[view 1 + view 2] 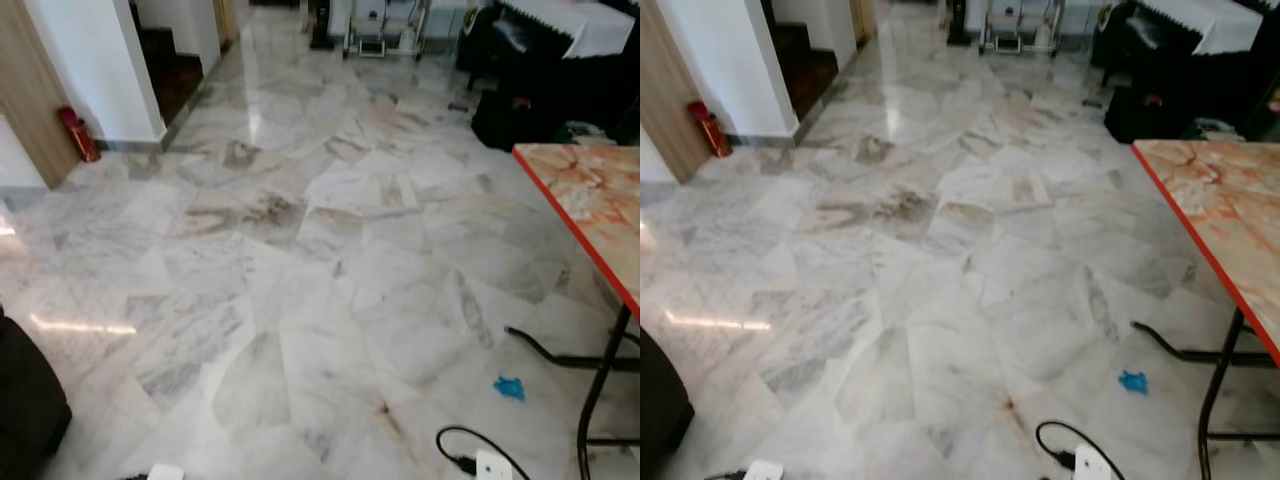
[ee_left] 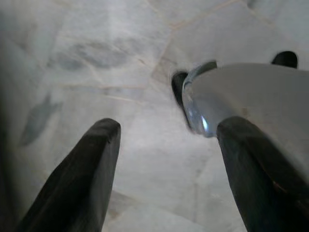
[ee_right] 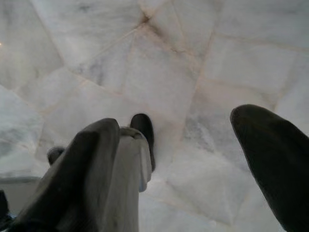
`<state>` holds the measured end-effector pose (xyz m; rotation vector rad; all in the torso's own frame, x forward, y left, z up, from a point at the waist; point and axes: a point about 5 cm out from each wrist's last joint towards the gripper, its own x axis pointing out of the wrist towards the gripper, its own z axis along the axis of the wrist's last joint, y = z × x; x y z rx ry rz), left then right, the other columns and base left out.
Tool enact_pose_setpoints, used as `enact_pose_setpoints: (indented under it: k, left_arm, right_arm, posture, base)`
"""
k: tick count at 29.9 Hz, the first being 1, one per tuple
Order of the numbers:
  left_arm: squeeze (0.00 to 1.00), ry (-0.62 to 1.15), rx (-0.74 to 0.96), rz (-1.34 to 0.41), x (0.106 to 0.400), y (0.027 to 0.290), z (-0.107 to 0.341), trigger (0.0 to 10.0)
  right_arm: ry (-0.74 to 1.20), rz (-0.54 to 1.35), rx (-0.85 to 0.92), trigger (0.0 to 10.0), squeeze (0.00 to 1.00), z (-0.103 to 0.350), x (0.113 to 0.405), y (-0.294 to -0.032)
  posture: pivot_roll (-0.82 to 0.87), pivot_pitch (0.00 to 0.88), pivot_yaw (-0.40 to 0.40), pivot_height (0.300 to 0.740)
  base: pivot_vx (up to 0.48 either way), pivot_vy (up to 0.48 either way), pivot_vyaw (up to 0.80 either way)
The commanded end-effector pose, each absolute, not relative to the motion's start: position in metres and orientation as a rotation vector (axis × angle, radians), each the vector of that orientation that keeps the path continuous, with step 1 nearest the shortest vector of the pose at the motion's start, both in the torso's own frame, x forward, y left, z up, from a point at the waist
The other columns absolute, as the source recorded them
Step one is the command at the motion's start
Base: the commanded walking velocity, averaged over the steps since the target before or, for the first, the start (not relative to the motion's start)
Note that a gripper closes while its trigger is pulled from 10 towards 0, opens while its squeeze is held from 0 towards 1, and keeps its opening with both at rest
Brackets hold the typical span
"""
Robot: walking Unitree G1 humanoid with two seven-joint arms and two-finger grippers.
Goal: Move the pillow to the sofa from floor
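My left gripper hangs open over the white marble floor, its two black fingers wide apart with nothing between them. My right gripper is also open above the floor tiles and holds nothing. Part of my own silver-white leg shows beside the left fingers, and a pale foot with a black tip lies below the right ones. A dark rounded bulk sits at the near left edge of the head views; I cannot tell what it is.
A table with an orange marbled top and black legs stands on the right. A black cable with a white plug and a blue scrap lie near it. A red extinguisher stands far left; dark furniture at back right.
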<state>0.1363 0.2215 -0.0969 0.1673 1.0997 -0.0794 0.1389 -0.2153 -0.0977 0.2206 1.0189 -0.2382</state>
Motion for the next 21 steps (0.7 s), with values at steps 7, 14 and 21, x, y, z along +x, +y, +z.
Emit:
enact_pose_setpoints:
  k: [7, 14, 21]
  left_arm:
    - [0.00, 1.112, 0.170, -0.088, 0.1369, 0.2176, -0.0978, 10.0]
    - [0.00, 1.113, 0.166, -0.091, 0.1370, 0.2142, -0.0985, 10.0]
    - [0.00, 1.116, 0.167, -0.090, 0.1357, 0.2131, -0.0992, 10.0]
  right_arm:
    - [1.027, -0.241, 0.229, 10.0, 0.00, -0.0990, 0.1372, -0.2125]
    - [1.025, -0.238, 0.228, 10.0, 0.00, -0.0988, 0.1377, -0.2124]
    - [1.026, -0.238, 0.227, 10.0, 0.00, -0.0987, 0.1377, -0.2129]
  posture:
    - [-0.06, 0.000, -0.039, 0.740]
    - [-0.06, 0.000, -0.040, 0.740]
    - [-0.06, 0.000, -0.042, 0.740]
  base:
    - [-0.283, 0.000, 0.00]
    - [-0.302, 0.000, 0.00]
    - [-0.301, 0.000, 0.00]
